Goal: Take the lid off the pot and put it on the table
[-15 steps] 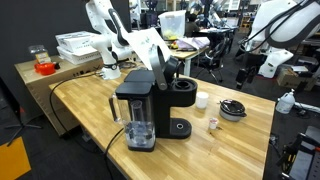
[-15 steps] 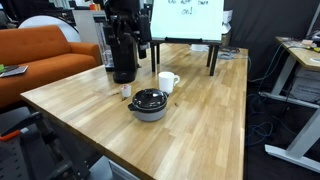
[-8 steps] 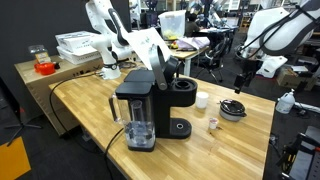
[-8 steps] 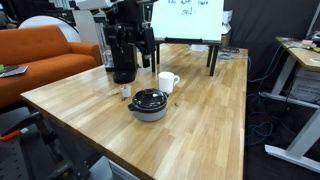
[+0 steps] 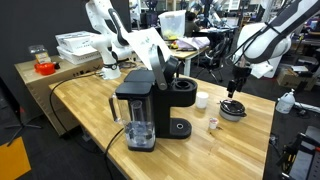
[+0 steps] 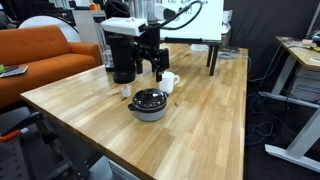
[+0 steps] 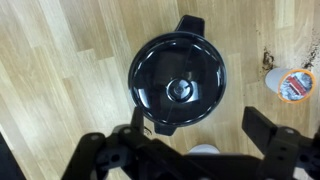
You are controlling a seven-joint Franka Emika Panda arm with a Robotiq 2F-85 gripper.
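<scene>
1. Progress: nothing of the task looks done yet; the lid (image 7: 180, 60) still sits on the pot (image 6: 150, 110), flat and centred, with its knob (image 7: 180, 88) facing up.
2. Location: the pot stands on the table (image 6: 205, 125), toward the end away from the coffee machine (image 6: 122, 50); a white cup (image 6: 168, 82) is just beside it and a small orange-topped cup (image 7: 293, 85) is near it; neither touches the pot, as far as I can tell.
3. Gripper (image 6: 152, 72): jaws spread wide with nothing between them; it hangs above the pot and clear of the lid; both exterior views show a gap, so no contact.
4. Alignment: the wrist view looks straight down on the lid; the fingers (image 7: 262, 125) show at the bottom edge, either side of the lid's near rim; the knob lies further up the picture than the line between them; I judge it roughly lined up, perhaps needing a small shift before descent.
5. Stage: approach or hover over the lid; early in the task.
6. Left to do: lower onto the knob; close on it; lift the lid free of the pot; carry it sideways; set it on bare wood; release.
7. Room: plenty of bare tabletop shows on the side away from the coffee machine; that looks the easy place to set the lid down.
</scene>
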